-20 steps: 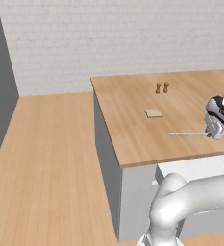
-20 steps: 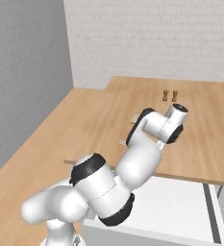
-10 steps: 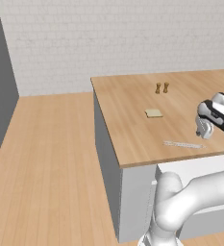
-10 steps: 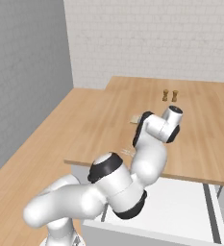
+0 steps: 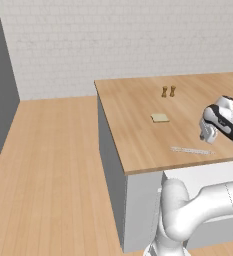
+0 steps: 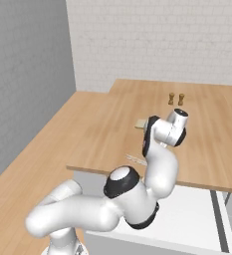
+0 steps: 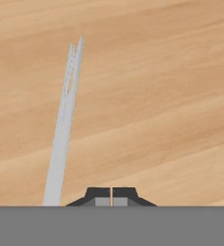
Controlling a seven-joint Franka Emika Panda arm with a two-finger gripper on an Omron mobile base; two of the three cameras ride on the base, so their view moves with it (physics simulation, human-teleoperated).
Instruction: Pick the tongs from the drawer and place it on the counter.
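With the tongs [image 7: 63,129] lying flat on the counter [image 5: 138,135], the empty, closed gripper [image 7: 112,194] should lift straight up, clear of them.

tongs [image 5: 192,150] flat on counter [image 5: 133,125], near edge

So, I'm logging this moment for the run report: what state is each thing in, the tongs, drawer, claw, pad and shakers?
tongs: lying flat on the counter, near its front edge, not held.
drawer: pulled open below the counter edge.
claw: shut, empty, above the counter beside the tongs.
yellowish pad: flat on the counter.
two brown shakers: upright, side by side.
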